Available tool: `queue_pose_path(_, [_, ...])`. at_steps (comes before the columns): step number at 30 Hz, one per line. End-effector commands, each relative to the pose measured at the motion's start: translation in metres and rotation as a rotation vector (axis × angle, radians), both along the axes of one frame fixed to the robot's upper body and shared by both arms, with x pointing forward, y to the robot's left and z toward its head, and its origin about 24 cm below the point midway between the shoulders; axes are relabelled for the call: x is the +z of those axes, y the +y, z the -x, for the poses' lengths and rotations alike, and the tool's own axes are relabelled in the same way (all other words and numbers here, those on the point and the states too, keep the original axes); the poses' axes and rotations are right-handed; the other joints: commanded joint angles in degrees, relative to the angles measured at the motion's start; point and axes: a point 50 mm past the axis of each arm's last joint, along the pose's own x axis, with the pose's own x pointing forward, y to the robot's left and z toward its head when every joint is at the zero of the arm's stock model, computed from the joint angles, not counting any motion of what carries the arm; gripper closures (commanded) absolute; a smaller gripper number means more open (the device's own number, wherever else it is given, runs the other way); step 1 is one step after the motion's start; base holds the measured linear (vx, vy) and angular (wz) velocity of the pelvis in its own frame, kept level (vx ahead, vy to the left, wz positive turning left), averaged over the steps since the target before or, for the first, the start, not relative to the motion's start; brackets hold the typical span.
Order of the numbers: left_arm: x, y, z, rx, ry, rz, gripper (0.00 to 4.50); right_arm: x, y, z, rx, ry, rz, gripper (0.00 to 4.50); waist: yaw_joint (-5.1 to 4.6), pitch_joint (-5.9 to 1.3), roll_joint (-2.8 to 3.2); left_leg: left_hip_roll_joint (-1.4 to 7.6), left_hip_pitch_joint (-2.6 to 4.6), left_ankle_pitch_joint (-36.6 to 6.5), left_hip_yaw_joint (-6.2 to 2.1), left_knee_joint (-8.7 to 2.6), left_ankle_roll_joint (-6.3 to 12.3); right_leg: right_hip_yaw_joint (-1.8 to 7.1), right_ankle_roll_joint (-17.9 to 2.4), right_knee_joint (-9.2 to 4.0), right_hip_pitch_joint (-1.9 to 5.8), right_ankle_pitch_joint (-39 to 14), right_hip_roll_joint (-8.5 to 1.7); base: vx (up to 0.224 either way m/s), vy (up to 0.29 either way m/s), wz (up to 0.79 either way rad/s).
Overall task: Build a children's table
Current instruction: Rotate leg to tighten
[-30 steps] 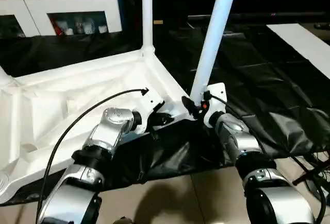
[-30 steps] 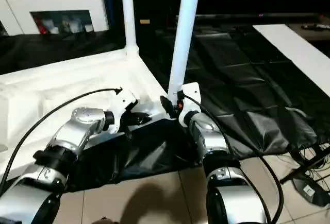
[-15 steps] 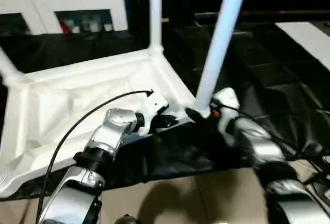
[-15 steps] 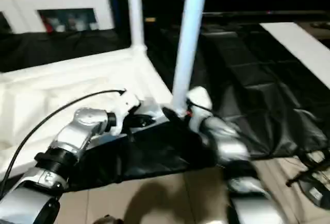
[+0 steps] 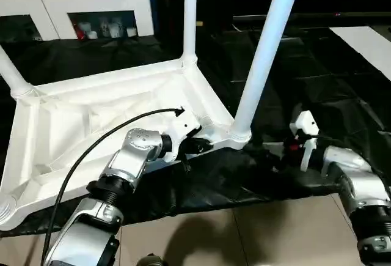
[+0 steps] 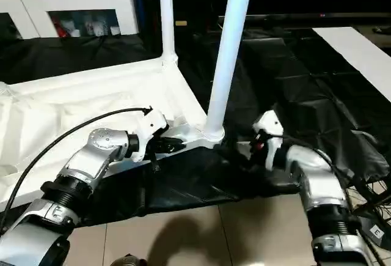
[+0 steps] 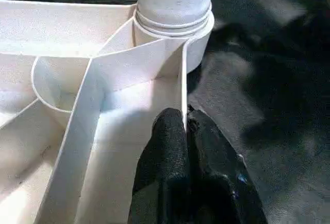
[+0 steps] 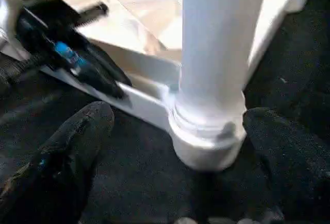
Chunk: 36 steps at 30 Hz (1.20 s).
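The children's table (image 5: 91, 119) lies upside down on a black cloth, its ribbed underside facing up. A near leg (image 5: 263, 58) stands in the near right corner socket, a far leg (image 5: 189, 15) rises behind it, and another leg (image 5: 12, 76) shows at the left. My left gripper (image 5: 198, 145) is shut on the table's thin rim wall (image 7: 183, 95) just beside that near socket. My right gripper (image 5: 269, 153) stands open to the right of the leg's base. In the right wrist view its fingers (image 8: 77, 141) are spread on either side of the socket (image 8: 206, 131) without touching it.
A white glass-doored cabinet (image 5: 91, 9) stands at the back left. The black cloth (image 5: 317, 82) covers the work surface, with a white panel (image 5: 366, 40) at the far right. Tiled floor (image 5: 244, 235) lies in front, and cables (image 6: 372, 217) trail at the lower right.
My right gripper has let go of the near leg's base, opened wide and drawn back to the right. The left gripper keeps its pinch on the rim. The camera has shifted a little.
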Motion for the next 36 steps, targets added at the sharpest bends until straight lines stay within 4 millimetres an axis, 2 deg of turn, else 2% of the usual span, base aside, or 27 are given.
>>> queue_pose_path(1, [-0.004,-0.006,0.01,-0.101,0.029,0.039,4.5,0.004,0.005,-0.002,0.023,-0.019,0.007,0.02,0.01,-3.64,-1.14,2.0,0.46,-7.8,-0.95,-2.62,6.04,2.46,-11.9,-4.2,2.92,-6.6,-4.09,0.0,0.0,0.0])
queue_pose_path(3, [-0.003,-0.006,0.012,-0.133,0.031,0.044,4.5,0.003,0.008,-0.004,0.026,-0.029,0.028,0.02,0.09,-3.56,-0.97,2.02,0.41,-8.2,-1.0,-2.74,5.57,2.51,-11.6,-4.28,2.92,-8.1,-4.28,0.0,0.0,0.0])
queue_pose_path(6, [-0.002,-0.002,0.017,-0.2,0.041,0.035,4.5,-0.001,0.016,-0.011,0.042,-0.042,0.084,0.02,-0.04,-3.57,-1.23,2.03,0.43,-8.4,-1.06,-2.82,4.66,2.49,-11.4,-4.19,2.85,-9.5,-4.4,0.0,0.0,0.0])
queue_pose_path(11, [-0.001,0.005,0.02,-0.251,0.051,0.005,4.5,-0.005,0.026,-0.015,0.104,-0.022,0.121,0.02,0.03,-3.61,-1.02,2.07,0.57,-7.8,-0.9,-2.75,4.76,2.62,-11.9,-3.89,2.78,-7.4,-4.22,0.0,0.0,0.0])
queue_pose_path(12, [-0.001,0.007,0.02,-0.262,0.053,-0.002,4.5,-0.005,0.029,-0.016,0.127,-0.014,0.114,0.2,0.11,-3.65,-1.04,2.07,0.51,-7.4,-0.87,-2.69,4.9,2.6,-12.1,-3.77,2.83,-6.5,-4.19,0.0,0.0,0.0])
queue_pose_path(13, [-0.001,0.01,0.02,-0.275,0.056,-0.011,4.5,-0.005,0.032,-0.017,0.151,-0.003,0.108,0.2,0.09,-3.65,-1.24,2.07,0.45,-7.3,-0.86,-2.66,5.13,2.58,-12.4,-3.67,2.89,-5.7,-4.19,0.0,0.0,0.0])
queue_pose_path(14, [-0.001,0.012,0.021,-0.285,0.059,-0.017,4.5,-0.005,0.034,-0.018,0.174,0.003,0.107,0.2,0.09,-3.71,-1.14,2.03,0.35,-7.2,-0.89,-2.6,5.25,2.55,-12.6,-3.5,2.96,-5.5,-4.26,0.0,0.0,0.0])
queue_pose_path(15, [0.0,0.015,0.021,-0.295,0.063,-0.021,4.5,-0.006,0.036,-0.018,0.196,0.008,0.106,0.48,0.06,-3.65,-1.11,2.06,0.38,-7.3,-0.87,-2.61,5.22,2.54,-12.6,-3.59,2.9,-5.8,-4.25,0.0,0.0,0.0])
queue_pose_path(24, [0.003,0.032,0.021,-0.364,0.093,-0.06,4.5,-0.007,0.05,-0.018,0.383,0.062,0.118,1.09,-0.15,-3.56,-1.19,2.21,0.48,-8.3,-0.89,-2.65,4.61,2.59,-13.4,-3.37,2.83,-6.6,-4.3,0.0,0.0,0.0])
queue_pose_path(29, [0.006,0.036,0.019,-0.359,0.096,-0.06,4.5,-0.009,0.055,-0.016,0.435,0.079,0.119,1.51,-0.07,-3.57,-1.24,2.22,0.53,-8.1,-0.89,-2.6,4.59,2.61,-13.8,-3.21,2.79,-5.9,-4.33,0.0,0.0,0.0])
queue_pose_path(36, [0.007,0.034,0.013,-0.279,0.094,-0.021,4.5,-0.017,0.068,-0.012,0.439,0.096,0.072,1.89,-0.06,-3.43,-1.11,2.27,0.6,-9.8,-0.96,-2.71,3.42,2.71,-13.4,-3.49,2.71,-8.9,-4.48,0.0,0.0,0.0])
